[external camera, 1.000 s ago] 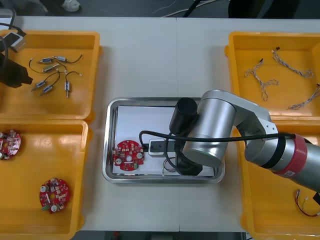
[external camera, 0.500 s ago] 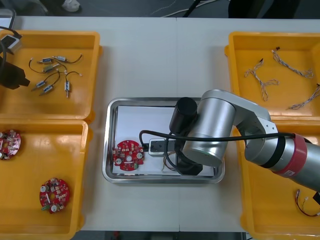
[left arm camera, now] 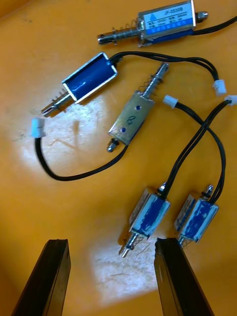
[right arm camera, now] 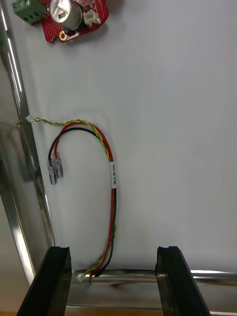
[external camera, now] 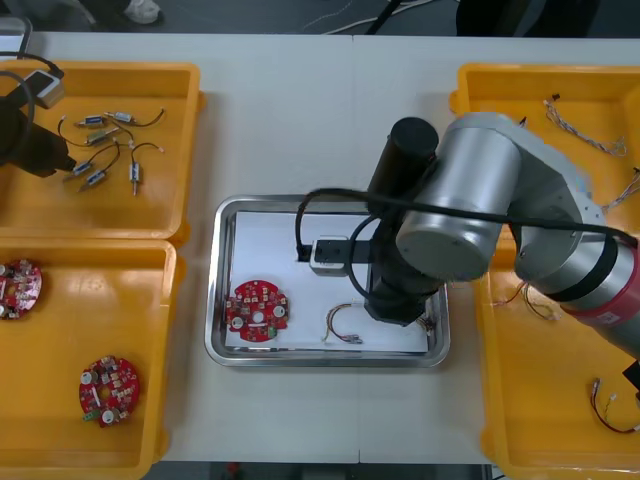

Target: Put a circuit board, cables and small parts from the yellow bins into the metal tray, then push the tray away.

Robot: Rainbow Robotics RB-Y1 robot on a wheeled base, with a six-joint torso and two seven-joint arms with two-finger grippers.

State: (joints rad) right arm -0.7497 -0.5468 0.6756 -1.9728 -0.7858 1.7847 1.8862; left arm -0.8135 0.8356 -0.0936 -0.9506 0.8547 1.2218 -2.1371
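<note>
**Cable lying in the tray, both grippers empty**

The metal tray (external camera: 214, 300) sat on the light table (external camera: 320, 120) between the yellow bins. On its white inside lay one round red circuit board (external camera: 256, 311) toward the robot's left. Beside it, apart from the board, lay a looped red and yellow cable (external camera: 343, 328).

The right arm (external camera: 470, 200) reached over the tray's right half. In the right wrist view the right gripper (right arm camera: 113, 252) had its black fingers (right arm camera: 57, 281) spread wide and grasped nothing. The red and yellow cable (right arm camera: 112, 173), with black and green strands in it, lay flat on the white sheet. One of its ends lay between the two fingers at the metal tray's rim (right arm camera: 207, 277), and its clear connectors lay farther out. The circuit board (right arm camera: 74, 17) lay well beyond them.

The left gripper (external camera: 60, 160) hung over the far left bin (external camera: 150, 215), at the edge of the small metal parts (external camera: 105, 150). In the left wrist view the left gripper (left arm camera: 111, 242) was likewise parted and empty. Five small metal parts (left arm camera: 133, 118) with black leads lay on the bin floor ahead of it. The nearest part (left arm camera: 148, 217) pointed its pin in between the fingertips, held by neither.

The near left bin (external camera: 60, 450) held two more circuit boards (external camera: 108, 390). The far right bin (external camera: 480, 90) held twisted blue and white cables (external camera: 520, 160). The near right bin (external camera: 520, 420) held a red cable (external camera: 612, 410).
</note>
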